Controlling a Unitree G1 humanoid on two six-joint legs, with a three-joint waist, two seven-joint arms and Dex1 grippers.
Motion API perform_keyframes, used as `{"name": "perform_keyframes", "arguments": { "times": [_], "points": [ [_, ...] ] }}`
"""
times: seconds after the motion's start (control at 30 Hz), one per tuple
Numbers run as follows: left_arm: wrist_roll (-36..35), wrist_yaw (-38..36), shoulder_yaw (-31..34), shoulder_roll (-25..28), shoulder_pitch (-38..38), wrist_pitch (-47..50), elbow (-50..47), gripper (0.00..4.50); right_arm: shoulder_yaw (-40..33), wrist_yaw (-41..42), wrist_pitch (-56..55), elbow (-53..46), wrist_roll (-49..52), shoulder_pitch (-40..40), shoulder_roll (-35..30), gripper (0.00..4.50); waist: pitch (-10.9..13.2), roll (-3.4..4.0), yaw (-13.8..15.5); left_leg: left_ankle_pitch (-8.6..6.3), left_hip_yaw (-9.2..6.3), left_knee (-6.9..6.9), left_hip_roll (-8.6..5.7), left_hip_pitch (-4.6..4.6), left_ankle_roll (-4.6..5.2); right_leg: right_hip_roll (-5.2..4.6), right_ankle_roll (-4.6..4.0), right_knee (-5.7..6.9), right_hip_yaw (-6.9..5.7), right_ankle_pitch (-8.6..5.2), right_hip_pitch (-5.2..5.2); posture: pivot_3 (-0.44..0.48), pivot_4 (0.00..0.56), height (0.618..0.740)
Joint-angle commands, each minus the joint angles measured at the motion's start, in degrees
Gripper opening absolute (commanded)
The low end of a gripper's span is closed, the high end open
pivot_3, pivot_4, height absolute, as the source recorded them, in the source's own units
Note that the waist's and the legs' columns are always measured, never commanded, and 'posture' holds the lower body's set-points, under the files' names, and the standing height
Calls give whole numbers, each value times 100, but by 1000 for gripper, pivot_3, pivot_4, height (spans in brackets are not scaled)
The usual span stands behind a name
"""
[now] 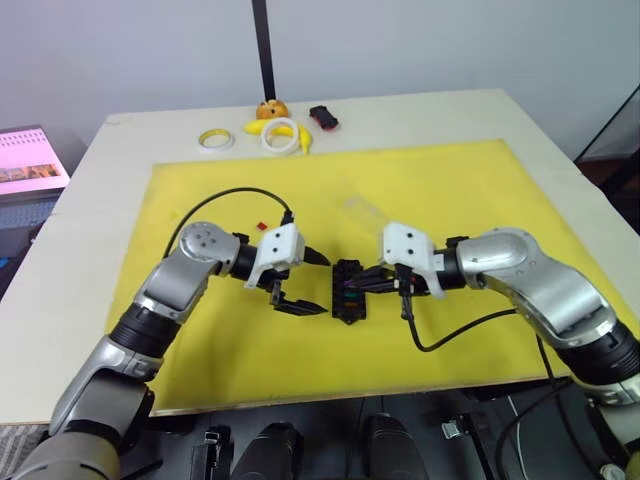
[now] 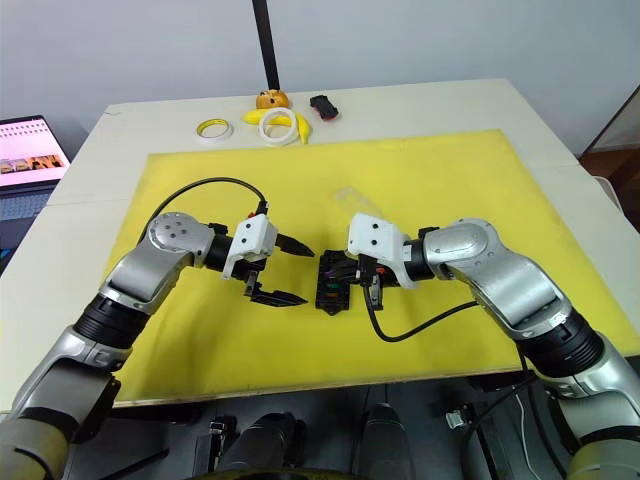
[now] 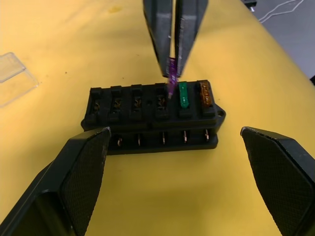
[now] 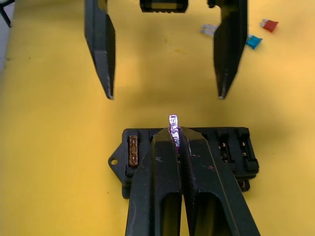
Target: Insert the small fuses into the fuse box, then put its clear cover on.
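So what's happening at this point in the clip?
The right gripper is shut on a purple fuse, holding it over a slot of the black fuse box on the yellow mat. A green fuse and an orange one are already seated. The left gripper hovers open beside the box. The clear cover lies on the mat, and loose fuses wait nearby.

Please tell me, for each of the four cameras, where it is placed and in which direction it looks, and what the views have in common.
Left and right eye views: from the head, looking forward and down at the yellow mat, both arms in sight.
Left wrist view: along the open left gripper toward the fuse box.
Right wrist view: along the right gripper, shut on the purple fuse.
Shared: both wrist views show the fuse box, purple fuse and the opposite gripper.
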Motion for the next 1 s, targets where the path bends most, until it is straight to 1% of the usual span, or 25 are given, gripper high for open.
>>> {"name": "perform_keyframes", "arguments": {
  "times": [0.03, 0.33, 0.73, 1.0],
  "points": [
    [8, -18, 99, 17, -1, -148, -118, 4464, -42, 47, 5, -41, -173, -132, 82, 0, 0, 0, 3, 0, 0, 0, 0, 0, 0, 0, 0, 0, -1, 0, 0, 0, 150, 740],
    [-40, -188, 92, 58, 34, -198, -149, 4464, -82, 89, 67, -33, -437, -118, 195, 0, 0, 0, 0, 0, -1, 0, 0, 0, 0, 0, 0, 0, -1, 0, 0, 0, 150, 740],
    [53, -121, 61, 40, 29, -229, -147, 4464, -134, 319, -101, 159, -612, -67, 124, 0, 0, 0, -1, 0, -1, 1, -1, 0, 0, 0, 0, 0, 0, 0, 0, 0, 150, 740],
    [67, -115, 55, 31, -17, -208, -139, 4464, -107, 428, -177, 277, -692, -102, 196, 0, 0, 0, 1, 0, -1, 1, -1, 0, 0, 0, 0, 0, -1, 0, 0, 0, 150, 740]
  ]
}}
